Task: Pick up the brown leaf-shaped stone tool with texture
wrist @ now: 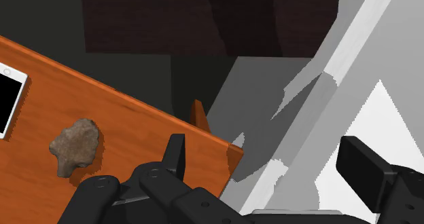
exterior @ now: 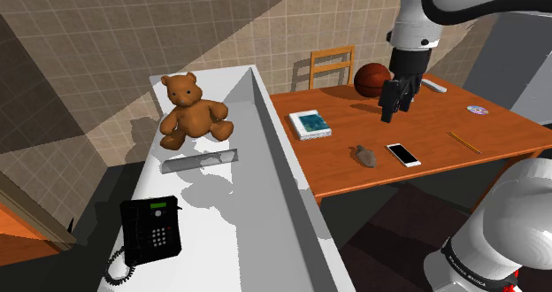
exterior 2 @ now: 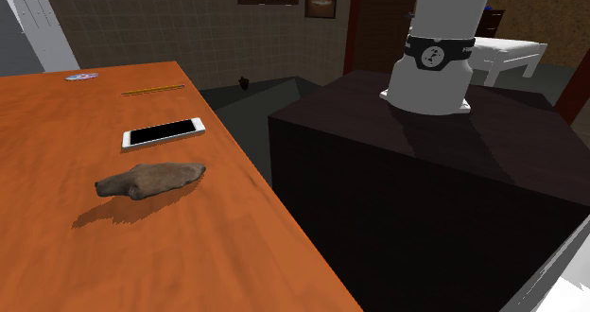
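On the table [exterior: 513,131], just beside the phone [exterior: 402,154]: stone tool [exterior: 364,155], lying flat and free. Gripper [exterior: 392,104] is hovering well above, fingers standing apart and empty, seemingly readying to drop astride the tool.

Tiled beige wall [exterior: 115,34] spans frame top; wooden chair [exterior: 332,66] upper centre behind orange table [exterior: 354,122]; white open-topped tub lower left; dark floor [exterior: 389,233].
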Controlling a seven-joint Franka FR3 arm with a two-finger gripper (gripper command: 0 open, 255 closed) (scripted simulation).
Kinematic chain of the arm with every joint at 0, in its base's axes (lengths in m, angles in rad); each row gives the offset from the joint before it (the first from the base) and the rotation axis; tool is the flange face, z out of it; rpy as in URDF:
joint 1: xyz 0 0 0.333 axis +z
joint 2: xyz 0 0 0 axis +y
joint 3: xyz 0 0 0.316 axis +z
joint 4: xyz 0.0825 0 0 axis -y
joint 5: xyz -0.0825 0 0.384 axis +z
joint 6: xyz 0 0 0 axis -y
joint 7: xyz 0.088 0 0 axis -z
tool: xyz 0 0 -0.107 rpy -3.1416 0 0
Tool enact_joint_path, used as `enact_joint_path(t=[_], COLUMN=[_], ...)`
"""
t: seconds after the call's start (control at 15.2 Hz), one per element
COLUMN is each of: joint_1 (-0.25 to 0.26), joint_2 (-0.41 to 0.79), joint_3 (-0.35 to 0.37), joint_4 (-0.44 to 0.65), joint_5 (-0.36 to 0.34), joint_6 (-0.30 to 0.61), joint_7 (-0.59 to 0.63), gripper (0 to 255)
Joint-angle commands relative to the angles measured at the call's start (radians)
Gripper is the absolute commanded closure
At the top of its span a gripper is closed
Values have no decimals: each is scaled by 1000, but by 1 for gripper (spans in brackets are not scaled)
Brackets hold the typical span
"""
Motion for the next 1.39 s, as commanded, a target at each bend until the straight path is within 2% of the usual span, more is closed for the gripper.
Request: enact_joint_path(t=[0.0,0.66,1.32], joint_1=[0,-62,-119], joint_2=[0,220,552], joint_3=[0,-58,-124], joint_4=[0,-110,-84], joint_5=[0,-87,-148], joint_6=[0,348,679], joint_7=[0,-15,-16], gripper=[0,0,0])
